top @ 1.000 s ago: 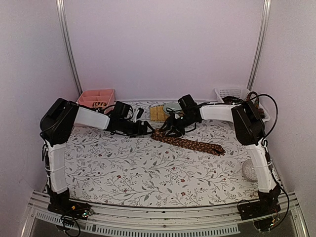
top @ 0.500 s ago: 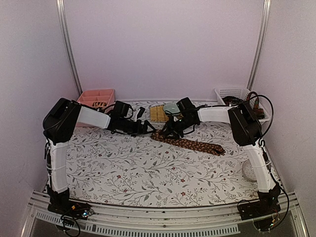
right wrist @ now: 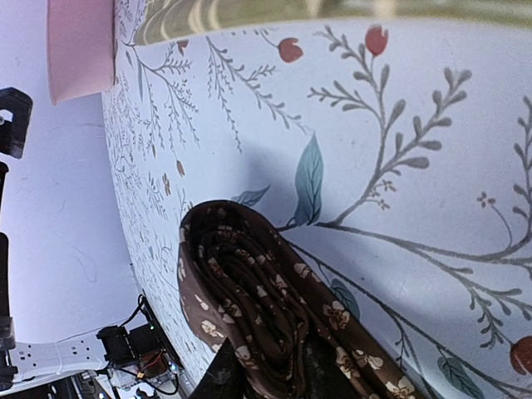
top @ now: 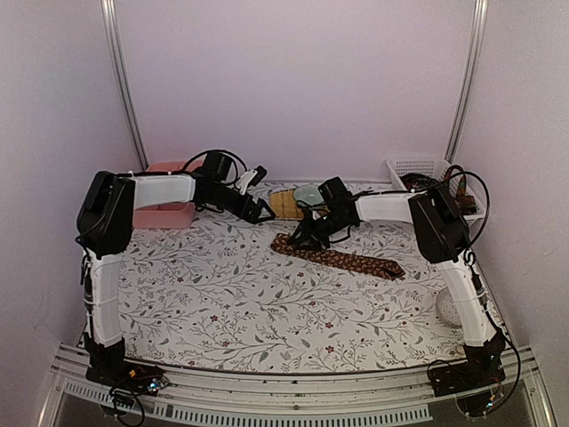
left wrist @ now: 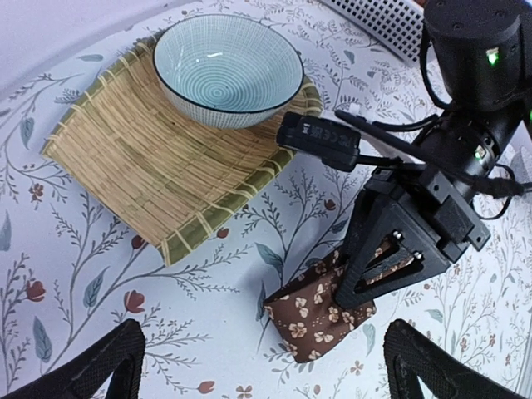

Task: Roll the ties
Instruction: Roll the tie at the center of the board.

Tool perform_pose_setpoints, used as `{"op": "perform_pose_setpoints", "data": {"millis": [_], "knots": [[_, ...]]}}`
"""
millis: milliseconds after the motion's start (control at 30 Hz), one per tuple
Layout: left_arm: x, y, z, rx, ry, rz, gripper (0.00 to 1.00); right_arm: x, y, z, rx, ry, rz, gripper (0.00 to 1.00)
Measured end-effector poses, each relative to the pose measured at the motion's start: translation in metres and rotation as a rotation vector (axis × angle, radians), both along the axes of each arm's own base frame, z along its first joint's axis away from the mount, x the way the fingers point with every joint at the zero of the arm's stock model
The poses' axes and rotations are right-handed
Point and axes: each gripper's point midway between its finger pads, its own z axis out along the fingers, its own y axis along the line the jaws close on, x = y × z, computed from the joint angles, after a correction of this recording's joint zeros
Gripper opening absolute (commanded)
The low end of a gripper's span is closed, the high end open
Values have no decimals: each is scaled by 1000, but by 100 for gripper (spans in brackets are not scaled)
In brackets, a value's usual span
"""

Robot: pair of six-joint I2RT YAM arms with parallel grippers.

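A dark brown tie (top: 347,259) with small light flowers lies across the flowered table, its left end wound into a small roll (top: 284,242). My right gripper (top: 299,237) is shut on that roll; in the right wrist view the gripper (right wrist: 270,376) has its fingers clamped on the coiled layers (right wrist: 249,283). My left gripper (top: 263,212) is open and empty, raised behind and left of the roll. In the left wrist view its fingertips (left wrist: 91,366) stand wide apart above the roll (left wrist: 320,312) and the right gripper (left wrist: 391,266).
A yellowish woven mat (top: 283,204) with a striped bowl (top: 308,192) lies just behind the roll; both show in the left wrist view, mat (left wrist: 141,158) and bowl (left wrist: 226,66). A pink tray (top: 164,213) is far left, a white basket (top: 422,168) far right.
My left arm has lifted and drawn back toward the far left, away from the tie's rolled end. My right gripper stays on the roll, barely shifted.
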Motion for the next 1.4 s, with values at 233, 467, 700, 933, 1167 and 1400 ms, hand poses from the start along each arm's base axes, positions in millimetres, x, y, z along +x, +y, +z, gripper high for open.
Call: {"op": "perform_pose_setpoints", "data": {"millis": [233,467,700,933,1167,1400], "knots": [[-31,-13,-24,131,-111,-192,100,0,0,-1,14,5,10,22],[-67,-47,-22,269,-314,-490,100,-1,1,-1,31,10,20,22],[-41,-49,-15,413,-472,-554,96,-1,1,-1,33,9,22,22],[-41,-32,-64,538,-424,-587,90,-1,1,-1,35,8,25,22],[-35,-23,-81,616,-433,-557,77,-1,2,-1,36,9,26,22],[-35,-29,-81,588,-424,-543,76,-1,2,0,37,9,26,23]]}}
